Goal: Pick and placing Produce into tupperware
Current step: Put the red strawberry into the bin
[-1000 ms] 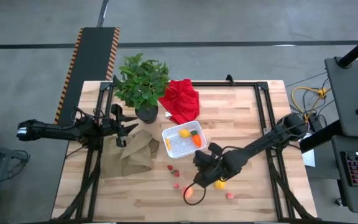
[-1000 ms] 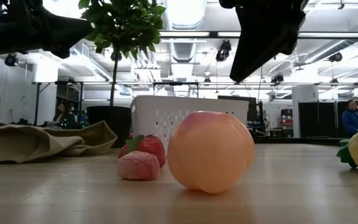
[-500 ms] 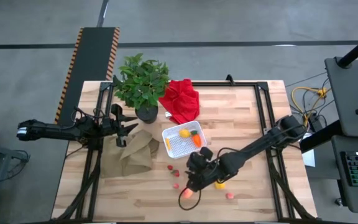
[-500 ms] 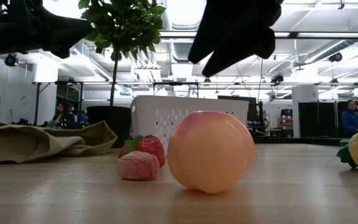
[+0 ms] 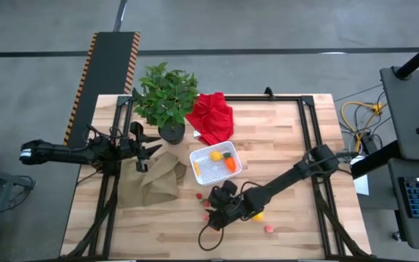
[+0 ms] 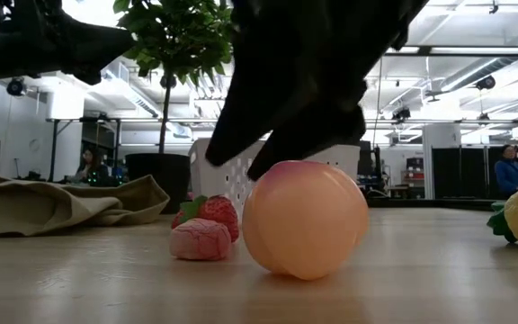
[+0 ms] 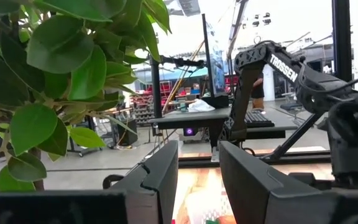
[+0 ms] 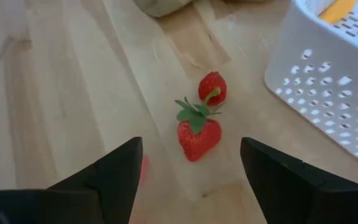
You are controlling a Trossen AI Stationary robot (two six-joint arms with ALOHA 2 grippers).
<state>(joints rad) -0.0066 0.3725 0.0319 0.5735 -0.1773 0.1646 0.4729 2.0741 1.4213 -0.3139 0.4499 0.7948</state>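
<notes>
From above, we see our right gripper point(image 5: 217, 218) low over the front of the table point(image 5: 297, 138), hiding the peach; the tupperware point(image 5: 214, 164) sits behind it, holding a lemon point(image 5: 215, 156) and a carrot point(image 5: 230, 164). At table height, the gripper's dark fingers point(image 6: 286, 126) reach down behind and to the left of the peach's top, gripping nothing. Our right wrist camera shows spread fingers above two strawberries point(image 8: 197, 134). Our left gripper point(image 7: 197, 180), parted and empty, waits beside the plant point(image 5: 167, 94).
</notes>
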